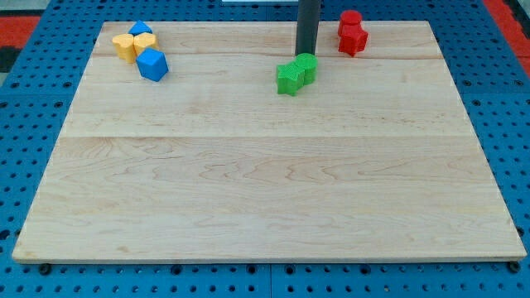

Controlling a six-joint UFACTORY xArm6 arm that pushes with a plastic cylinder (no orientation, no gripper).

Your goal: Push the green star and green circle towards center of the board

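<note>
Tip (306, 53) touching green blocks' (296, 73) top edge

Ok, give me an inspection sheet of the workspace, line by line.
Surface: wooden board, flat.
Job's things: green blocks, two touching, near the view's top centre; one a star, one a cylinder.
Clutter: yellow blocks and blue blocks clustered at top left; red blocks at top right.
Claw: none; my tip sits just behind the green blocks, toward the view's top.
Cables: nothing seen.
Surroundings: blue perforated base around the board.
</note>
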